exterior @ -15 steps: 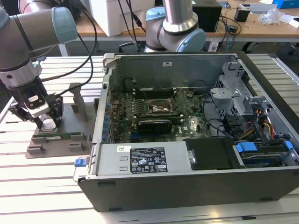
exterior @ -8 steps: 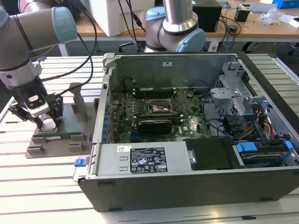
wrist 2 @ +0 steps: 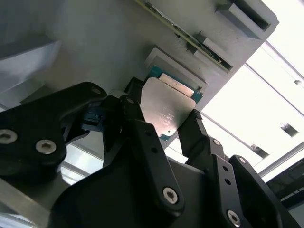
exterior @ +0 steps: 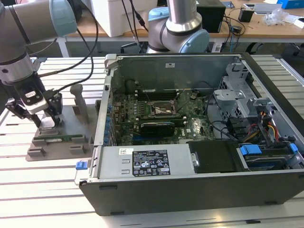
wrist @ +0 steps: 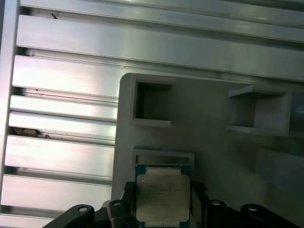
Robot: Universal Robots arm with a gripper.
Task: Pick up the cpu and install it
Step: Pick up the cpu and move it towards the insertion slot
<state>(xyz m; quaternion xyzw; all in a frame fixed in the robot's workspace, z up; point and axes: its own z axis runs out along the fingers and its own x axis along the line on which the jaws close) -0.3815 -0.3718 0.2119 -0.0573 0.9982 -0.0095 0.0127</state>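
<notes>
- The gripper (wrist 2: 162,110) is clenched on the cpu (wrist 2: 166,102). In the second wrist view its black fingers (wrist 2: 190,130) bear on two opposite edges and leave the silver top untouched, which I judge spares the flat face and the contacts beneath.
- The first wrist view looks at the cpu (wrist: 163,198) face-on and shows it square over its shallow seat in the grey holder (wrist: 209,156). The second wrist view gives the slant and the finger contact instead. Whether the chip has cleared that seat, I cannot say for sure.
- The holder's separate pockets keep parts apart. The green memory stick (exterior: 59,139) lies in its own slot just beside the gripper (exterior: 45,118).
- The exterior view adds the layout the wrist views lack. The holder (exterior: 71,149) sits on the slatted bench (exterior: 38,185), at about nine o'clock from the open computer case (exterior: 190,175).
- Farthest off, the socket (exterior: 164,110) sits on the motherboard near the case's middle, well apart from the chip, so installing is not yet done.
</notes>
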